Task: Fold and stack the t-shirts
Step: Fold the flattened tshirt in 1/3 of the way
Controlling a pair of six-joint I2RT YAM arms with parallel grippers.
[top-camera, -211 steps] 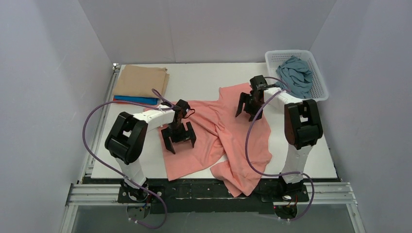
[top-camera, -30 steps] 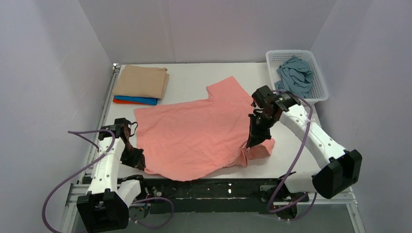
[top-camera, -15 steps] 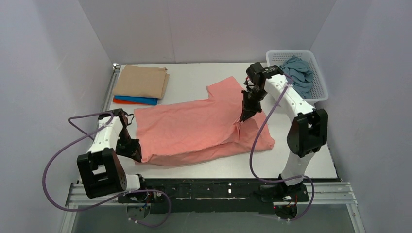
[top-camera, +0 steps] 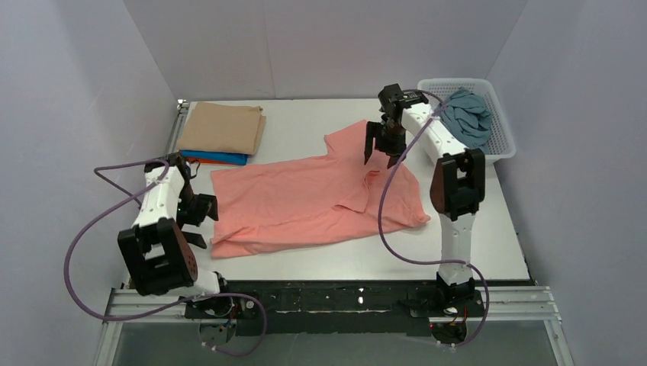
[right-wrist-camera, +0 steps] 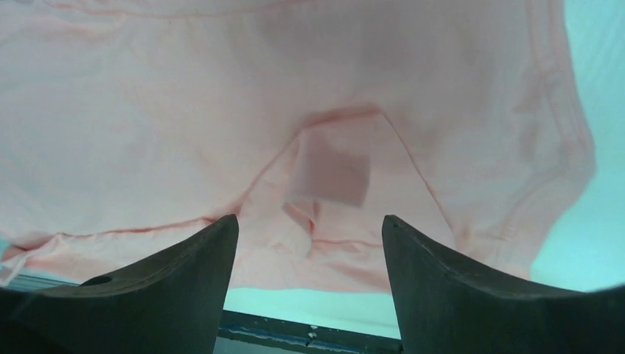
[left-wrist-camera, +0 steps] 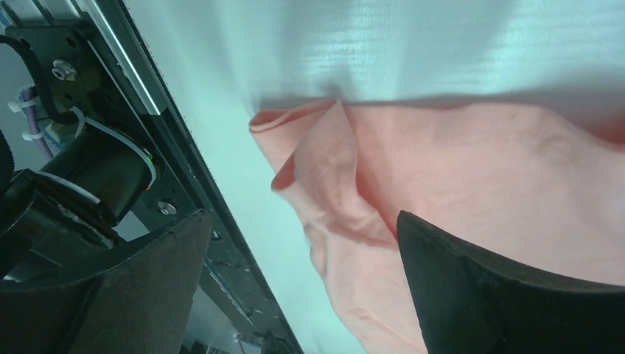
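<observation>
A salmon-pink t-shirt (top-camera: 305,202) lies across the middle of the table, a strip along its near side folded in with the near sleeve. My left gripper (top-camera: 200,223) hovers open at the shirt's left end, nothing between its fingers. In the left wrist view the open left gripper (left-wrist-camera: 301,217) stands over the shirt's rumpled corner (left-wrist-camera: 332,169). My right gripper (top-camera: 381,156) is open just above the collar area. The right wrist view shows that open gripper (right-wrist-camera: 309,218) above the pink shirt (right-wrist-camera: 184,110) and its folded-in sleeve (right-wrist-camera: 328,173). At the back left sits a folded stack: tan t-shirt (top-camera: 221,128) over blue (top-camera: 225,158) and orange-red (top-camera: 185,159).
A white mesh basket (top-camera: 500,145) at the back right corner holds a crumpled grey-blue t-shirt (top-camera: 467,118). The table's black front rail (top-camera: 336,297) runs along the near edge. Purple cables loop beside both arms.
</observation>
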